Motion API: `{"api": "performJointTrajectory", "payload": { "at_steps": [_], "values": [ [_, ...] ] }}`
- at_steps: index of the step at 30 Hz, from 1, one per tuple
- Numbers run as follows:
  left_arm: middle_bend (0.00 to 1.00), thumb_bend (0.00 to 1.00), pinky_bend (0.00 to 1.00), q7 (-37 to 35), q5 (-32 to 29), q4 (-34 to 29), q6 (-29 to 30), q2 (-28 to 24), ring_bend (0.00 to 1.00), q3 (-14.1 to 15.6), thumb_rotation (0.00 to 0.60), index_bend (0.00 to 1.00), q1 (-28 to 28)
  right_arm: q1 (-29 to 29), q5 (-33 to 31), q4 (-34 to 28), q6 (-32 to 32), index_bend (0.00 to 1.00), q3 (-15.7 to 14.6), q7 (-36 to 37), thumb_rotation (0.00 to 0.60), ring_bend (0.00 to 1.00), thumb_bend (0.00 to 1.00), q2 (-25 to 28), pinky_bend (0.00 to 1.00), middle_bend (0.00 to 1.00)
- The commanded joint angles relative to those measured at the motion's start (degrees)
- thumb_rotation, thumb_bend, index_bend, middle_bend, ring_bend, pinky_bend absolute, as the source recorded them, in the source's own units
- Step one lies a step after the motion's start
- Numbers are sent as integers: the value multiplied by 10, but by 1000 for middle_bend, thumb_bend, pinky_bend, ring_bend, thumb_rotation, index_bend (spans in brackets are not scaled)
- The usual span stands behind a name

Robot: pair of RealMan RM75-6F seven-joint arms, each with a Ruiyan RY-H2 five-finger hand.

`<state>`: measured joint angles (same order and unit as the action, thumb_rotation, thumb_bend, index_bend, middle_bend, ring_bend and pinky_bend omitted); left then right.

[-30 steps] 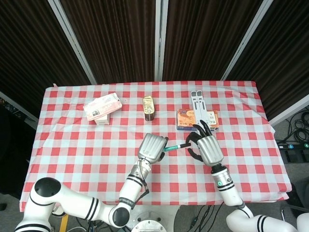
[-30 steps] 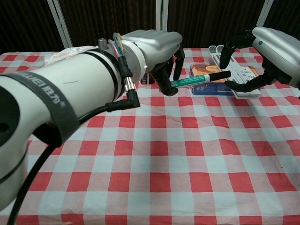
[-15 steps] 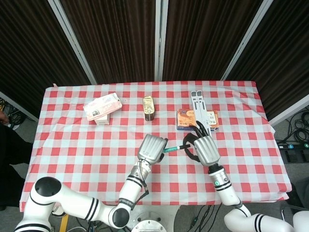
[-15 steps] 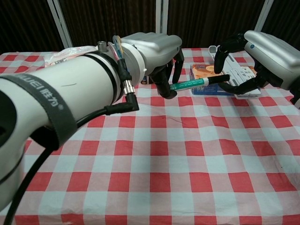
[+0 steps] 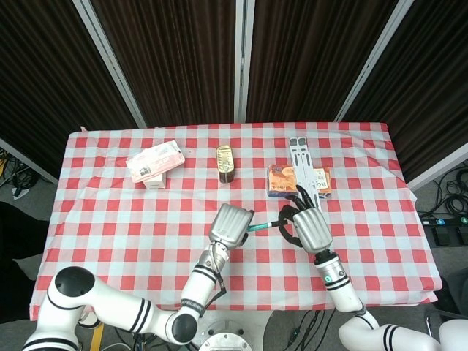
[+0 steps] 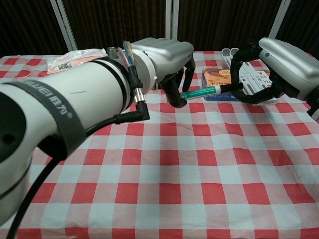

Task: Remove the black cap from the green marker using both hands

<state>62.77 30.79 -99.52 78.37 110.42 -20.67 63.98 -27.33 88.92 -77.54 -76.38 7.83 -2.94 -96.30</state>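
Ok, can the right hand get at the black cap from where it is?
Probably yes: the right hand already curls around the black cap, which sticks out clear of the left hand holding the green marker.

- Red-and-white checked tablecloth (image 5: 131, 219) covers the table.
- Slim green marker barrel (image 6: 199, 92) has a white band near its black cap (image 6: 231, 87).
- Silver-grey left hand (image 6: 167, 52) has black fingers (image 6: 172, 94); silver-grey right hand (image 6: 279, 62) likewise.
- Glossy white left forearm (image 6: 75, 104) carries a black strap with grey lettering.
- Orange flat box (image 5: 281, 180).
- White plastic tray (image 5: 306, 164).
- Pink-and-white packet (image 5: 155, 161).
- Gold tin can (image 5: 225, 162).
- Dark brown curtains (image 5: 168, 51) hang between white posts.
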Motion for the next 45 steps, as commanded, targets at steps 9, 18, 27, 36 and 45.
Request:
{"api": "performJointTrajectory", "payload": {
  "at_steps": [9,18,27,36,45],
  "values": [
    [592,416,1000,-8,-4,-10,1,-17,996,6,600,580,-8,3,-3,8,-12,754,5,17,600,296,295,4,54,671],
    [592,411,1000,-68,22,1,-11,-42,996,48,600,581,-51,20,-21,34,-9,762,-5,36,600,304,295,12,59,675],
    [592,411,1000,-150,93,82,-59,-27,995,130,600,581,-100,40,-41,100,6,766,-24,70,600,303,294,-14,59,671],
    [517,304,1000,-178,119,132,-87,-16,977,136,600,501,-123,39,-29,137,13,673,-34,85,600,269,194,-34,58,586],
    [455,206,998,-184,139,109,-89,-36,972,123,600,359,-137,35,-15,104,10,383,-33,86,600,47,45,-11,0,296]
  ]
}}
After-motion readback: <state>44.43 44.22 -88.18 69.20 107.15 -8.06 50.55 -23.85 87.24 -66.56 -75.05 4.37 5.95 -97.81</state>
